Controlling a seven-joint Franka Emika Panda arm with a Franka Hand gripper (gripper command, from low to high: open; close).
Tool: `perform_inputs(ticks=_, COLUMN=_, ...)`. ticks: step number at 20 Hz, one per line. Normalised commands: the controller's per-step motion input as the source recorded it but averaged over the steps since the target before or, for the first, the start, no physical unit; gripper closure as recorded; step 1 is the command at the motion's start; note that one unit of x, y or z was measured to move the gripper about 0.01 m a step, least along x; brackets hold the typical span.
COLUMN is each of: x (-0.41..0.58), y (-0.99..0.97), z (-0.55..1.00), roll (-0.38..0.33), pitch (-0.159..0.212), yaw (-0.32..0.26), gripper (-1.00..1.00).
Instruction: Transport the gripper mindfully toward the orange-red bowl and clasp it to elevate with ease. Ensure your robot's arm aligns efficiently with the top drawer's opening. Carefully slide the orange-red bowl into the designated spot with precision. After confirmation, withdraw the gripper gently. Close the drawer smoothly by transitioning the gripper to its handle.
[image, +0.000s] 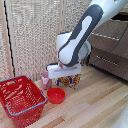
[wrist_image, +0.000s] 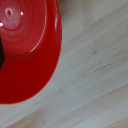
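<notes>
Orange-red bowl (image: 56, 95) beside red basket (image: 21, 99).

Light wooden floor (image: 100, 102), orange-red bowl (image: 56, 95) beside red mesh basket (image: 21, 99), small pink cup (image: 45, 80) behind

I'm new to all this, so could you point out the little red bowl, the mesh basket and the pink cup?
orange-red bowl (image: 56, 95): exterior view, its inside.
red mesh basket (image: 25, 108): exterior view, near wall.
pink cup (image: 45, 81): exterior view, its side.
</notes>
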Motion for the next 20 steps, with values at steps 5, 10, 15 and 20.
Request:
perform_inputs(ticks=5, x=-0.275, y=0.14, z=-0.43, roll=-0.148, pitch=-0.012, yaw=0.026, gripper=-1.0)
perform_inputs(ticks=10, x=-0.06, y=-0.01, z=-0.43, roll=-0.064, pitch=-0.102, yaw=0.057, gripper=-1.0)
perform_inputs(ticks=15, x=0.023, y=-0.01, z=-0.23, roll=-0.004, pitch=-0.139, yaw=0.059, gripper=-1.0)
perform_inputs(ticks=20, x=0.017, y=0.0, z=-0.05, roll=0.0, pitch=-0.036, yaw=0.027, gripper=1.0)
